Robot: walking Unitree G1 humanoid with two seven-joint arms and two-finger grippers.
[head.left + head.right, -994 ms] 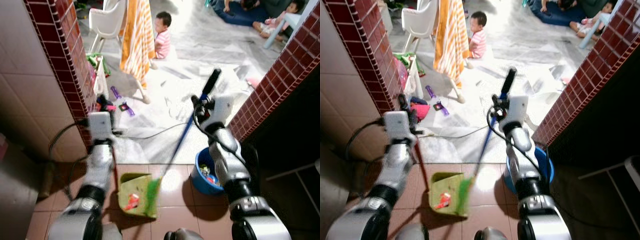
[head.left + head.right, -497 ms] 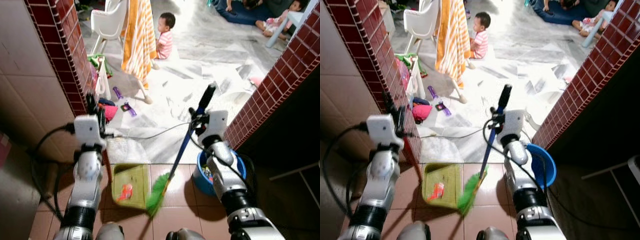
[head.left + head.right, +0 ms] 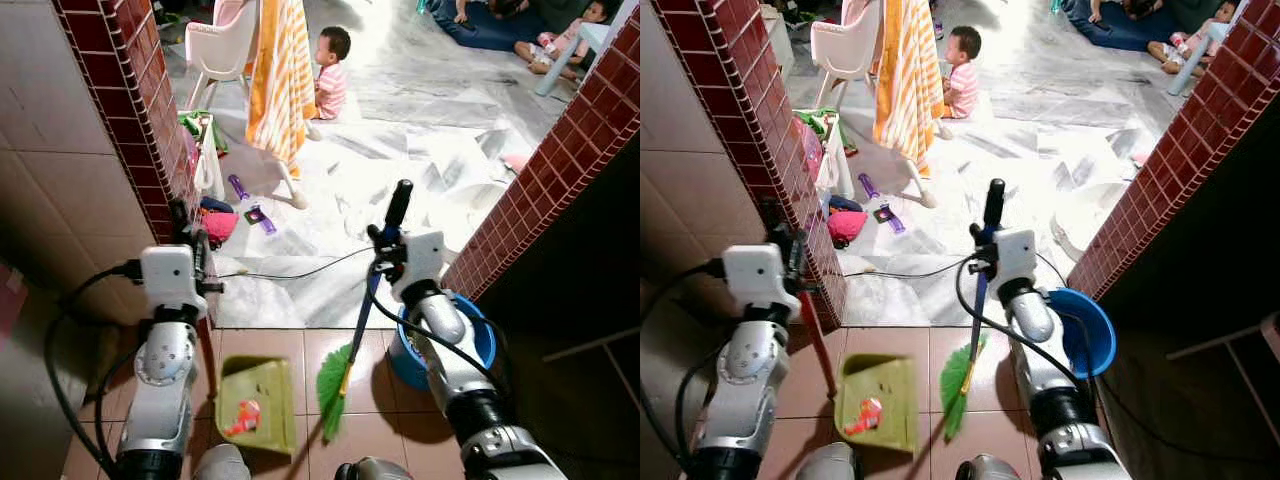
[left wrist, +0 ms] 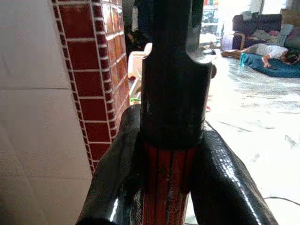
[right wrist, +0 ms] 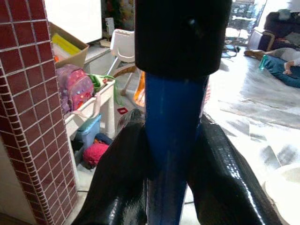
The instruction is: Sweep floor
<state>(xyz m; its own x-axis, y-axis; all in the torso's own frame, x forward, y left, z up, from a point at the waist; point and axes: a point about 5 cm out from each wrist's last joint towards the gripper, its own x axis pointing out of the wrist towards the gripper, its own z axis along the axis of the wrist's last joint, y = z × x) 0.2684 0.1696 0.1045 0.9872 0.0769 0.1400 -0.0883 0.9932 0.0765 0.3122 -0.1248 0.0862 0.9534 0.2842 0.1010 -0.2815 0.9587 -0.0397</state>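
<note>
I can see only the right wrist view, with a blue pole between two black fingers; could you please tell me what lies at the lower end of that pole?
Observer: The pole belongs to a broom with green bristles, tilted over the brown tiled floor, held by the right gripper.
Operator: Thank you. Is there a dustpan nearby?
Observer: Yes, a green plastic dustpan sits beside the bristles, apart from them, with a red-orange scrap inside.
Operator: And who holds the dustpan?
Observer: The left gripper is shut on its red upright handle.
Operator: Anything close to my right arm?
Observer: A round blue basin stands against the red brick wall.
</note>
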